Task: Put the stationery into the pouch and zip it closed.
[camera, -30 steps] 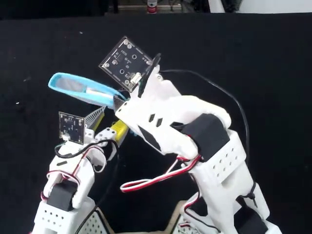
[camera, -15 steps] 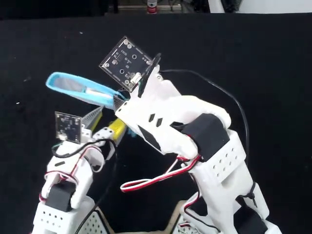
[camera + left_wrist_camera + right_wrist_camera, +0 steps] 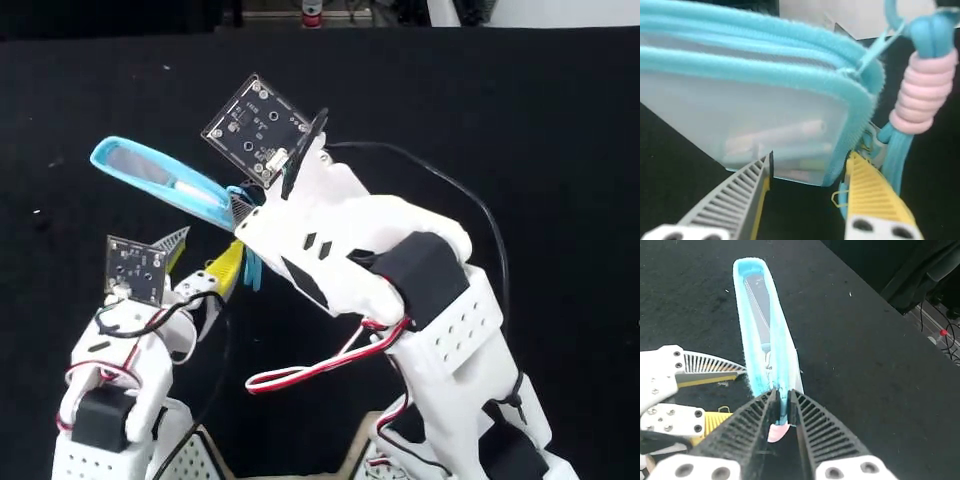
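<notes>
Zipping step. The pouch (image 3: 150, 175), with stationery (image 3: 785, 140) visible inside, is held edge-up over the bench (image 3: 520, 120), its near end clenched in the right jaws. The left jaws stand released astride its corner. The next move probably calls for gripping the pull cord (image 3: 922, 100).

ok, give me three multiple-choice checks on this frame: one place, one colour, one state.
1. Where is the pouch? A) lying away from both arms B) clamped in the right gripper C) under an arm's base
2. Pouch edging colour? A) red B) light blue C) green
3. The left gripper is? A) open B) shut on a pen C) shut on the strap
Answers: 1 B, black fingers pinch its end; 2 B, blue trim all round; 3 A, fingers apart at the pouch corner.
</notes>
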`<action>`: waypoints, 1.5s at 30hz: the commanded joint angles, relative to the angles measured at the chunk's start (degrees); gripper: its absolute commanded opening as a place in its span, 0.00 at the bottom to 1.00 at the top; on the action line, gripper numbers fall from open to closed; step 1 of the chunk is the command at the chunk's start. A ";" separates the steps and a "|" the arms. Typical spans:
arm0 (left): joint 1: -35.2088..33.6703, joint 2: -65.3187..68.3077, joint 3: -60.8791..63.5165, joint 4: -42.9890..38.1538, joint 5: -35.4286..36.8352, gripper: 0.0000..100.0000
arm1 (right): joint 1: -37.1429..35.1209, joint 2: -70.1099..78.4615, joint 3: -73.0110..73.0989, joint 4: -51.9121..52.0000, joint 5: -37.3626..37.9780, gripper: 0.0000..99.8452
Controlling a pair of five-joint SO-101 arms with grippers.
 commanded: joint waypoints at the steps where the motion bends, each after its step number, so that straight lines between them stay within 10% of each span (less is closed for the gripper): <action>1: -0.66 -0.35 -5.49 1.41 -0.88 0.24 | -3.52 0.04 -3.03 -1.32 -0.18 0.01; 13: 0.40 -0.35 -6.37 1.58 6.68 0.25 | -5.45 1.01 -3.47 -2.29 -0.09 0.01; 22: 14.20 -0.35 -6.37 4.57 7.74 0.25 | -5.45 1.10 -3.38 -2.64 0.00 0.01; 45: 4.70 0.09 10.07 -24.26 7.65 0.25 | -5.71 1.10 -3.21 -2.20 1.93 0.01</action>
